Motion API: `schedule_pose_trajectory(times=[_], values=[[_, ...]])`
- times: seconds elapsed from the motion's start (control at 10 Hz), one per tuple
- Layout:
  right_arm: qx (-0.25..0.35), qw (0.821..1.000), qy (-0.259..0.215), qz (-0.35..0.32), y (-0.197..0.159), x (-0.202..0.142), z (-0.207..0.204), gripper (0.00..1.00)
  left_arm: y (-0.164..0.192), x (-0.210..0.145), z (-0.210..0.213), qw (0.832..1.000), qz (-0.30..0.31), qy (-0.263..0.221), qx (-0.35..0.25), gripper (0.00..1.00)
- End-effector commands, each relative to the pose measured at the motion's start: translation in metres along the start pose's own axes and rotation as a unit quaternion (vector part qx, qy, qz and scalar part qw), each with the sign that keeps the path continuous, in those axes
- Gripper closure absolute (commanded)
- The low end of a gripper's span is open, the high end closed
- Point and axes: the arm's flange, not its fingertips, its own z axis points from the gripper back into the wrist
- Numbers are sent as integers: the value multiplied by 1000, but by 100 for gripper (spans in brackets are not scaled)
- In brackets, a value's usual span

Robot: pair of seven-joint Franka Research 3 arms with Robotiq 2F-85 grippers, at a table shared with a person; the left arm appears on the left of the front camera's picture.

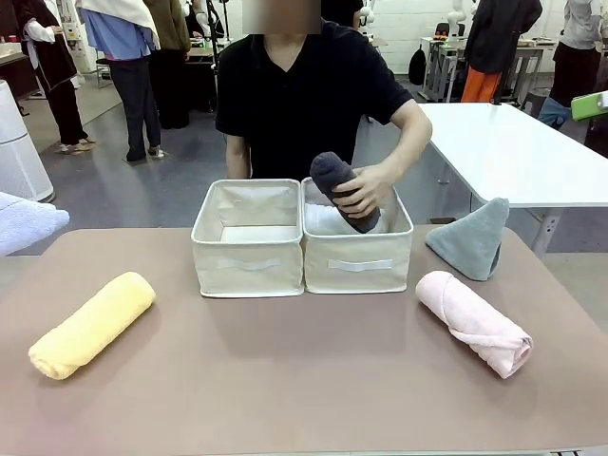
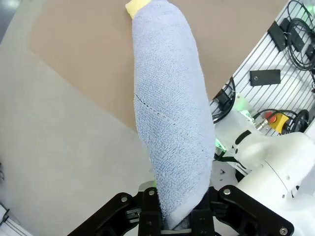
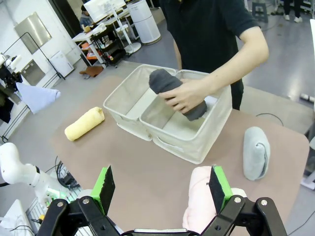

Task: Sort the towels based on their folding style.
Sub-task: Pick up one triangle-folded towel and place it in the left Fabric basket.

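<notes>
A person's hand (image 1: 372, 186) holds a dark grey rolled towel (image 1: 334, 179) tilted over the right beige bin (image 1: 359, 261), where a white towel (image 1: 326, 221) lies. On the table lie a yellow roll (image 1: 90, 325), a pink roll (image 1: 472, 321) and a grey-teal cone fold (image 1: 470, 237). My left gripper (image 2: 176, 217) is shut on a light blue towel (image 2: 170, 108), which hangs off the table's left edge (image 1: 27, 224). My right gripper (image 3: 161, 189) is open, hovering above the pink roll (image 3: 204, 196), its green pads (image 3: 105, 183) wide apart.
The left beige bin (image 1: 249, 249) stands beside the right one at mid-table, with nothing visible inside. The brown table (image 1: 304, 380) has free room at the front. A white table (image 1: 513, 152) stands behind at the right, and people stand farther off.
</notes>
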Motion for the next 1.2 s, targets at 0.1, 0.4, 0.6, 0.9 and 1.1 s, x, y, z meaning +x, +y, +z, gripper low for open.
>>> schedule_pose_trajectory(times=[0.1,0.4,0.6,0.9,1.1], values=[[15,1000,-3,5,-1,-1,-2,0,4,15,5,1000,20,-12,4,81],[15,1000,-3,5,-1,-1,-2,0,0,105,42,994,-81,-31,72,81],[15,1000,-3,5,-1,-1,-2,0,-3,180,57,986,-150,-14,68,81],[15,1000,-3,5,-1,-1,-2,0,-1,256,40,978,-202,34,35,81],[15,1000,-3,5,-1,-1,-2,0,10,243,24,983,-171,17,70,81]])
